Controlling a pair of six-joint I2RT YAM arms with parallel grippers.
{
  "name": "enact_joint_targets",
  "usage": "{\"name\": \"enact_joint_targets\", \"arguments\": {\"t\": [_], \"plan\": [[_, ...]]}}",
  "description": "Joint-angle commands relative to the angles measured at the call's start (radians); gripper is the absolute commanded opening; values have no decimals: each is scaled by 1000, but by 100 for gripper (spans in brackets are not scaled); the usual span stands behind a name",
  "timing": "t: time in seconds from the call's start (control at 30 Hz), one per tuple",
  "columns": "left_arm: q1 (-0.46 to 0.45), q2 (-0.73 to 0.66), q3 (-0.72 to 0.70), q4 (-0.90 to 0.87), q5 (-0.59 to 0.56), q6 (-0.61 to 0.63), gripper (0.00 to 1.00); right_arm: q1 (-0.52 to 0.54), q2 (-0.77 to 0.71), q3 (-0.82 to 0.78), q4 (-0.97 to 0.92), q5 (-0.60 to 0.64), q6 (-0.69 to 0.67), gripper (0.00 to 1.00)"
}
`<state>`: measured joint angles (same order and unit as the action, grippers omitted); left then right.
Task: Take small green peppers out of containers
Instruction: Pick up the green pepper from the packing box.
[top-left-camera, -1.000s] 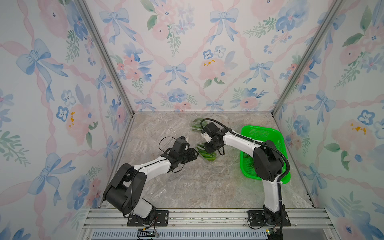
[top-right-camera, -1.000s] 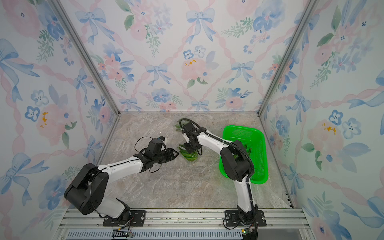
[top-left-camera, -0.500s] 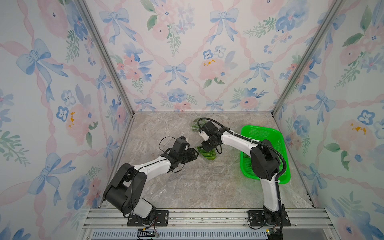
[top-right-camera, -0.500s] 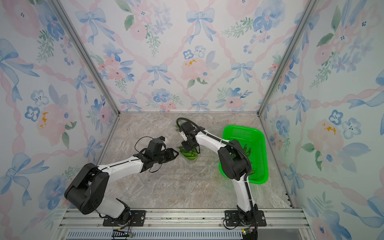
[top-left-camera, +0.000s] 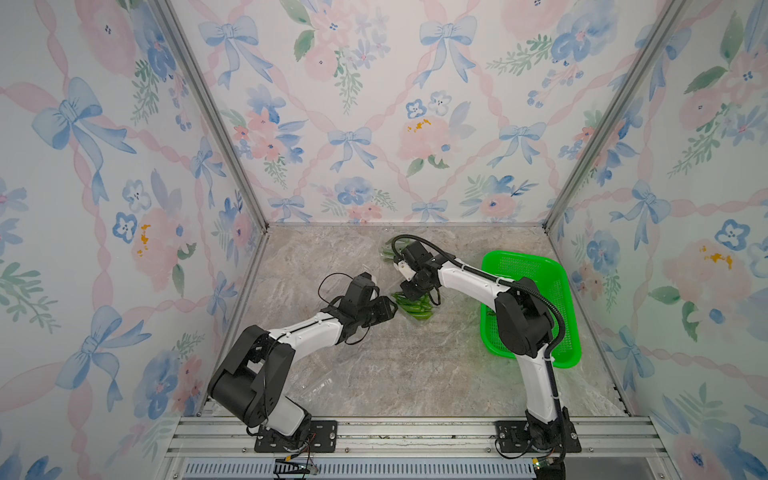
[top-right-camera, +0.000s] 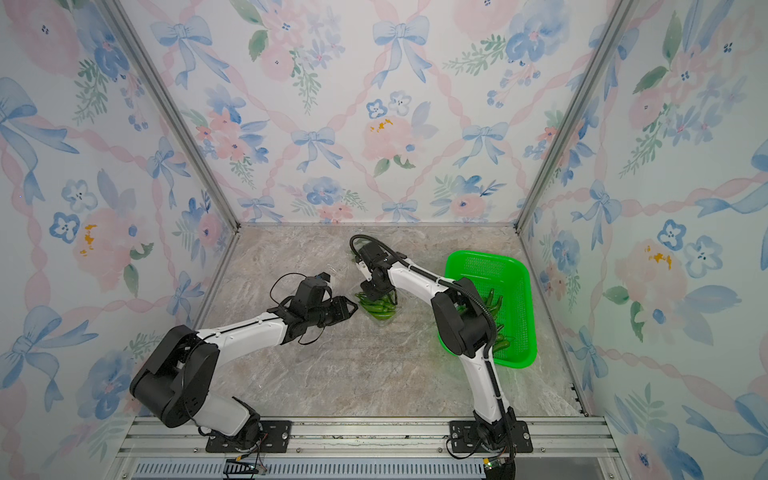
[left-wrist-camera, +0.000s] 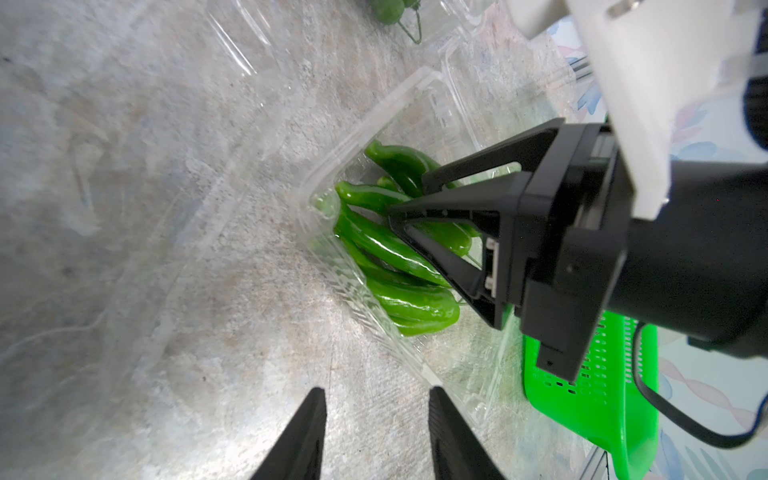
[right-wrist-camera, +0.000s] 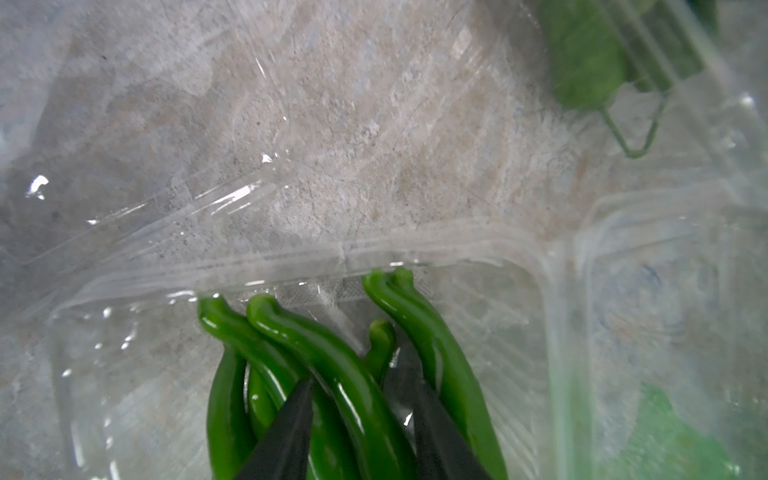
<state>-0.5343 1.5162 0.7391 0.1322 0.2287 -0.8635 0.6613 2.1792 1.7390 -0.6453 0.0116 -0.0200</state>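
The small green peppers (right-wrist-camera: 340, 353) are found in the clear container (right-wrist-camera: 415, 245), just under the right end effector (right-wrist-camera: 361, 386) — its half-spread jaws are set astride one pepper, lengthwise along them; a pinch cannot be confirmed. The left end effector (left-wrist-camera: 376, 390), spread and empty, is farther.

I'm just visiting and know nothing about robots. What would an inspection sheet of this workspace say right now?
Surface: marbled grey tabletop, no spills seen.
Job's things: green peppers lie in a clear container mid-table; a second container of peppers sits behind; more peppers in the green basket.
Clutter: faint empty clear tray near the left arm's base.
Grippers: left claw open over bare table; right claw straddles a pepper in the container, grip unclear.
Cables: black cable loops over the right arm; thin wires by the left wrist.
Surroundings: floral bow-patterned walls; metal rail in front.
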Motion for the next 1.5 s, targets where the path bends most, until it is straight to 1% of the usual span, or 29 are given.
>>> {"name": "enact_joint_targets", "arguments": {"t": [0.0, 0.2, 0.27, 0.33, 0.5, 0.63, 0.9, 1.03, 1.2, 1.33, 1.47], "plan": [[7, 13, 23, 0, 17, 24, 44, 0, 33, -7, -34, -7, -16, 40], [8, 20, 26, 3, 17, 21, 44, 3, 59, 0, -64, -19, -17, 36], [7, 20, 28, 3, 19, 22, 44, 3, 60, -5, -63, -14, -12, 31], [8, 21, 29, 3, 20, 23, 44, 0, 56, -9, -58, -19, -5, 30], [8, 27, 32, 4, 23, 23, 44, 0, 38, -15, -60, -22, 5, 19], [8, 32, 37, 6, 23, 23, 44, 1, -19, -37, -50, -39, 10, 16], [8, 58, 71, 6, 26, 27, 44, 4, -190, -79, -79, -91, 35, 12], [7, 66, 92, 6, 27, 27, 44, 6, -276, -115, -80, -121, 52, 12], [8, 68, 118, 5, 33, 29, 44, -11, -434, -197, -71, -44, 68, 12], [-5, 76, 140, 6, 36, 32, 44, -89, -605, -305, -45, 43, 117, 12], [-28, 96, 167, 5, 34, 34, 44, -242, -741, -438, -2, 70, 195, 13]]}}
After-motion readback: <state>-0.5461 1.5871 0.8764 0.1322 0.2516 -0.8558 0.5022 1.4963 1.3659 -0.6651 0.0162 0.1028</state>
